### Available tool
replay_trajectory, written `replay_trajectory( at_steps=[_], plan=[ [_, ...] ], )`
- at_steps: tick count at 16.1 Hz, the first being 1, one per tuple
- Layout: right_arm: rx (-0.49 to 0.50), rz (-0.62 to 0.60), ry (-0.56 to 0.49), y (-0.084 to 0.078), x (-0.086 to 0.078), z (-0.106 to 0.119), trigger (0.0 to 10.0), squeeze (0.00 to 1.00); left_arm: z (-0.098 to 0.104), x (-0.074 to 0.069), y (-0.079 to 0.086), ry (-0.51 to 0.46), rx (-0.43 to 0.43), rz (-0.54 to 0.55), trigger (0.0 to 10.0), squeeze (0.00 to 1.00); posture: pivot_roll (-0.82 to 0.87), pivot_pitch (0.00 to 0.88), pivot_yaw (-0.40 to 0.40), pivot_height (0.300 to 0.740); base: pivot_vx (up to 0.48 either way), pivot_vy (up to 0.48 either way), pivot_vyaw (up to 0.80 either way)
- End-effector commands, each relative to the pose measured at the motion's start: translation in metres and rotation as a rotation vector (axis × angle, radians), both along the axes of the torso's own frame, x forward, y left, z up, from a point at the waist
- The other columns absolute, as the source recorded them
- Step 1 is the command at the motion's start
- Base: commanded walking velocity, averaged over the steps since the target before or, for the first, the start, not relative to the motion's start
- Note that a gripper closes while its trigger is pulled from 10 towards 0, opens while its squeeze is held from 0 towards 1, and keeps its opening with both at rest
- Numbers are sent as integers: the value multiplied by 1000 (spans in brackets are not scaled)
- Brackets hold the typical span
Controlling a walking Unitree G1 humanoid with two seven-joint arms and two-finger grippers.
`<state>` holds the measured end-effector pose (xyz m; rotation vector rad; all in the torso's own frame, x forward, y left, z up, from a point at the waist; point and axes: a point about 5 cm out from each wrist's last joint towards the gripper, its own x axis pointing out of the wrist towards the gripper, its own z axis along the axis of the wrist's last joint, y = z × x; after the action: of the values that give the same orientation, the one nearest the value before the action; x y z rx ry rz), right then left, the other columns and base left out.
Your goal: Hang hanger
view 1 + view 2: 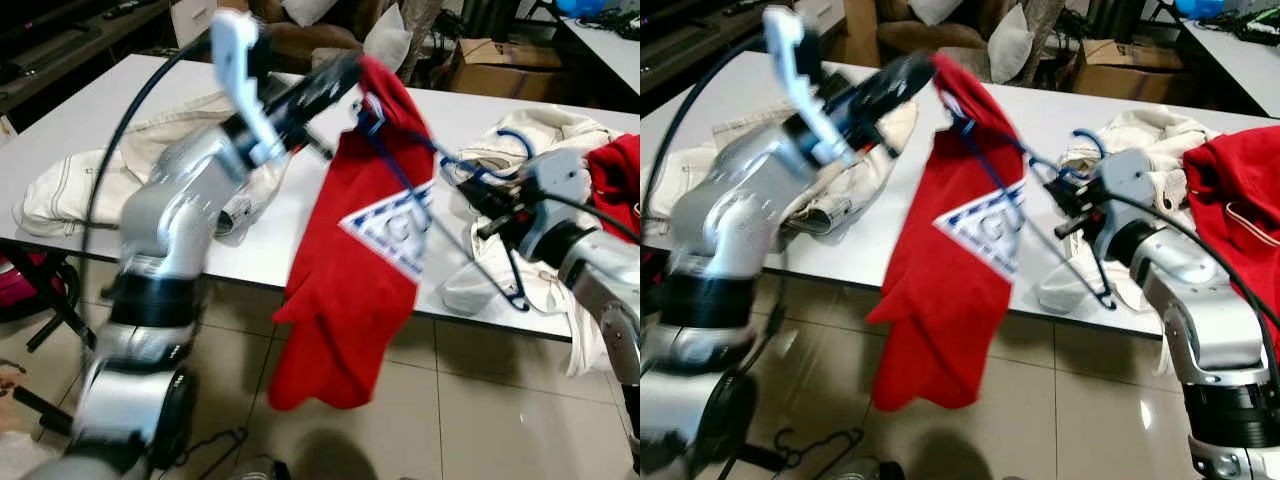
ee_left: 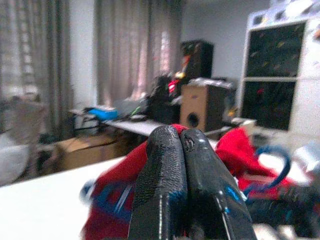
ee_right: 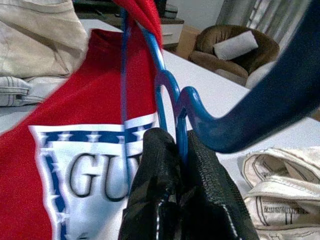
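Observation:
A red shirt (image 1: 350, 280) with a white and blue print hangs in the air over the white table's (image 1: 120, 110) front edge. My left gripper (image 1: 350, 68) is shut on the shirt's top and holds it up; the shut fingers (image 2: 165, 165) have red cloth at their tips. A blue hanger (image 3: 240, 120) runs from the shirt's neck toward the right. My right gripper (image 1: 478, 198) is shut on the hanger near its hook, just above the table at the right. In the right wrist view the hanger's wire is pinched between the fingertips (image 3: 160, 150).
Cream garments lie on the table at the left (image 1: 70, 190) and right (image 1: 540, 130), with another red garment (image 1: 615, 180) at the far right. A cardboard box (image 1: 500, 55) and an armchair (image 1: 910, 35) stand behind the table. Tiled floor (image 1: 470, 400) lies below the shirt.

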<state>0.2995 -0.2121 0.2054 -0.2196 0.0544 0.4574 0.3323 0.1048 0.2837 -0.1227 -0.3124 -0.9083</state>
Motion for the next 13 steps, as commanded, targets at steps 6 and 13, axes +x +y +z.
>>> replay_trajectory(
  at_steps=[6, 13],
  plan=[
    [57, 62, -18, 15, -20, -4, 10000, 0, -47, -11, 13, 91, 84, 297, 10000, 0, -155, 0, -21, 740, 0, 0, 0],
    [145, 13, -30, 21, -28, -7, 10000, 0, -53, -16, 1, 91, 99, 325, 10000, 0, -163, 0, 2, 740, 254, 0, -404]
  ],
)
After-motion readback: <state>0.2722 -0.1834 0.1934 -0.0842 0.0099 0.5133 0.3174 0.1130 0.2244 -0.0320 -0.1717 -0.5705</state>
